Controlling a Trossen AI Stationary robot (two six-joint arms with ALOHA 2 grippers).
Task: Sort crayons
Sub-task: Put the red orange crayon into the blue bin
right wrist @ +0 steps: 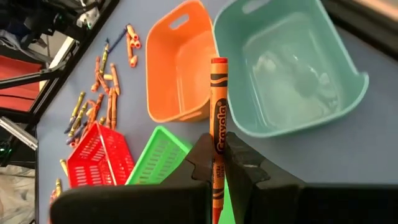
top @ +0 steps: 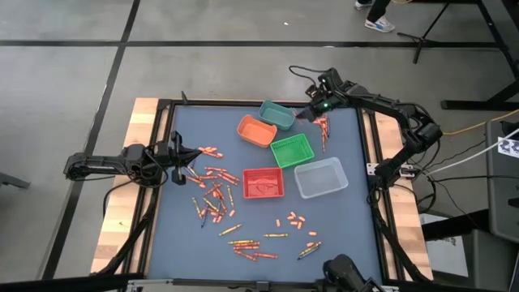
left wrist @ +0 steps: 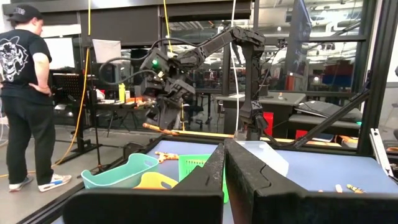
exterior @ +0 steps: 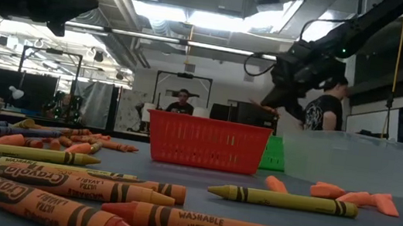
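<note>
Many orange-red crayons [top: 215, 191] lie on the blue table mat, most at the left and along the near side, with a small cluster [top: 323, 130] at the far right. My right gripper [top: 310, 113] is above the table's far side, next to the teal bin [top: 277, 114], shut on an orange crayon [right wrist: 218, 106]. My left gripper [top: 185, 156] is at the table's left edge, raised, shut and empty. The orange bin [right wrist: 174, 62] and teal bin [right wrist: 286, 68] lie below the held crayon. My right gripper pinches the orange crayon between its two fingers at the middle of its wrapped body [right wrist: 217, 163]. The crayon lies along the fingers and sticks out past their free ends. It is lifted clear, its far end over the gap between the orange and teal bins.
A green bin [top: 291, 151], a red bin [top: 263, 182] and a clear bin [top: 320, 177] stand mid-table. A black frame [top: 243, 103] rims the mat. A person [left wrist: 22, 93] stands beyond the table.
</note>
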